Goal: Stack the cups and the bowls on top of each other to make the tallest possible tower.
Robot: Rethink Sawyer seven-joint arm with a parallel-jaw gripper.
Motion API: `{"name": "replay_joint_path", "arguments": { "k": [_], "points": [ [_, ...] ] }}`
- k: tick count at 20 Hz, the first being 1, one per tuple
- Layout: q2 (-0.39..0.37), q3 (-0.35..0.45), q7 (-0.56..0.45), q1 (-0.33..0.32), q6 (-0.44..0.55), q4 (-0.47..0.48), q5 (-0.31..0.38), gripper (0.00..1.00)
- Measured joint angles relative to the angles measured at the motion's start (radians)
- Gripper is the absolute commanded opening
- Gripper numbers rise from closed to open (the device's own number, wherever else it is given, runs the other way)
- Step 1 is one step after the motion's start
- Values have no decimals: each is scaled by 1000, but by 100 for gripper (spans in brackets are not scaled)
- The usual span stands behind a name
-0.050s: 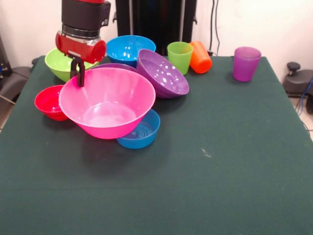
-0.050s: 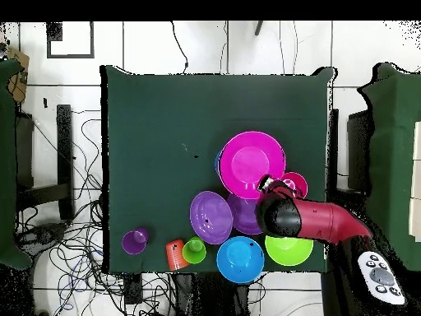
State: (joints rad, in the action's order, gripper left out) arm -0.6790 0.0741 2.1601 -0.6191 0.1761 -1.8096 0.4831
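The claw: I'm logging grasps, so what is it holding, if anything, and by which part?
The claw appears shut on the big pink bowl, pinching its rim at the far edge, on the side toward the small red bowl.

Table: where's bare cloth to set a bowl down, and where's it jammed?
Bare: the whole near half of the table in the front view, below the pink bowl, and the strip between the purple bowl and the purple cup. Jammed: the far corner where the bowls cluster under the gripper.

No legible text, label or number — on anything.
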Motion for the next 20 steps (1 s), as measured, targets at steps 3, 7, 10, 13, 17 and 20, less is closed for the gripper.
{"name": "replay_joint_path", "arguments": {
  "k": [3, 7, 10, 13, 17, 20],
  "points": [
    [0, 0, 0, 0, 0, -3, -10, 0],
    [0, -3, 0, 6, 0, -10, -32, 0],
    [0, -8, 0, 16, 0, -14, -44, 0],
    [0, -11, 0, 25, 0, -18, -57, 0],
    [0, -15, 0, 36, 0, -21, -72, 0],
    [0, -18, 0, 45, -2, -23, -79, 0]
  ]
}}
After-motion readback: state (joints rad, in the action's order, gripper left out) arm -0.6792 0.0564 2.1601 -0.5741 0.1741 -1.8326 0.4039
